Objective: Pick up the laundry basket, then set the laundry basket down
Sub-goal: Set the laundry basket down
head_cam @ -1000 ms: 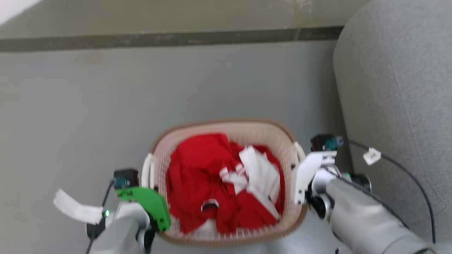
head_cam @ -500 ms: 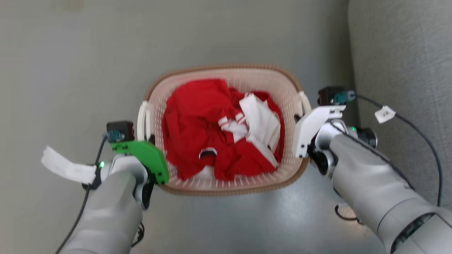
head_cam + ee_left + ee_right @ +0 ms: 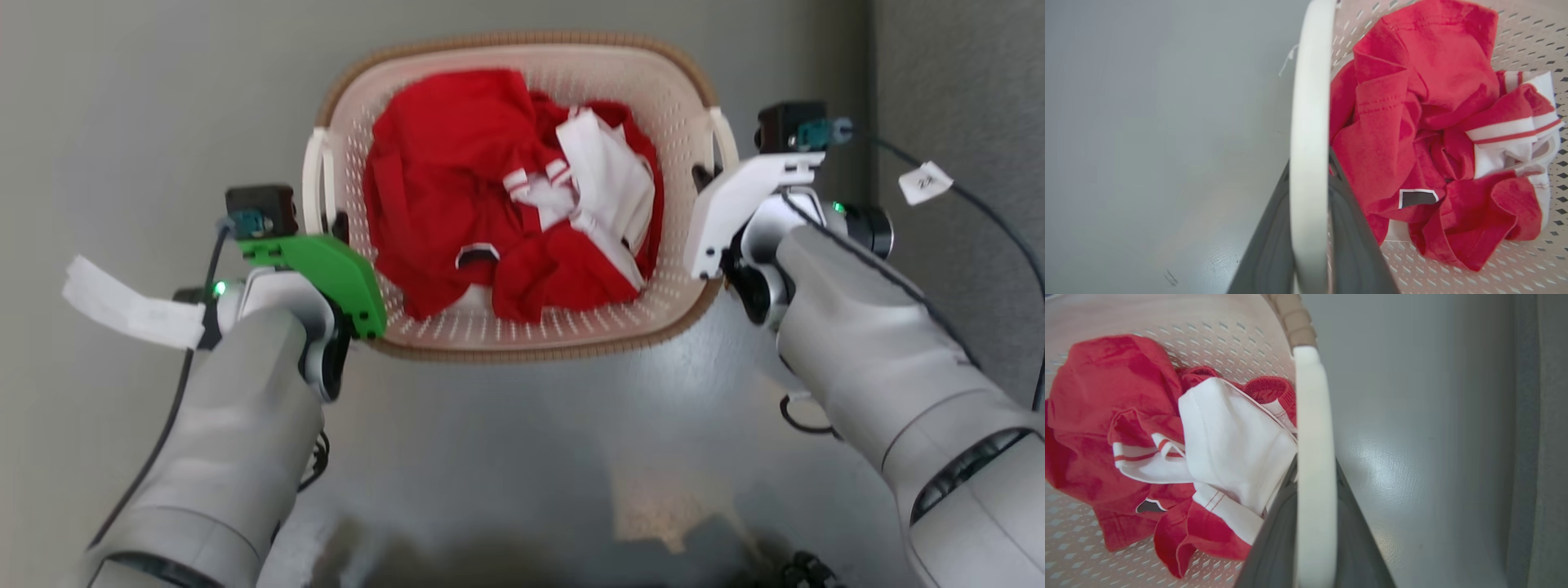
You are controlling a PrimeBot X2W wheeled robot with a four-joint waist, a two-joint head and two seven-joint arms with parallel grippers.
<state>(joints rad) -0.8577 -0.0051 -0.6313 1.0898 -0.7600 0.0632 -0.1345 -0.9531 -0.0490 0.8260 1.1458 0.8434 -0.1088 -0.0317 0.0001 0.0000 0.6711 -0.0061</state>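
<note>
Held far centre between both arms: laundry basket (image 3: 522, 353), stuffed with crumpled red-and-white clothing (image 3: 457, 180). Pinched at white left handle (image 3: 1310, 81) by left gripper (image 3: 1309, 163); likewise at white right handle (image 3: 1312, 396) by right gripper (image 3: 1316, 461). Over grey floor (image 3: 522, 457), contact impossible to tell. Near grey upholstery (image 3: 963, 82) on right.

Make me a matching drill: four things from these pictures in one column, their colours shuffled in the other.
Things:
1. laundry basket rim
2. left wrist cover
3. crumpled shirt
4. floor

Colours:
a. grey
b. red
c. brown
d. green

Pairs: 1-c, 2-d, 3-b, 4-a.
</note>
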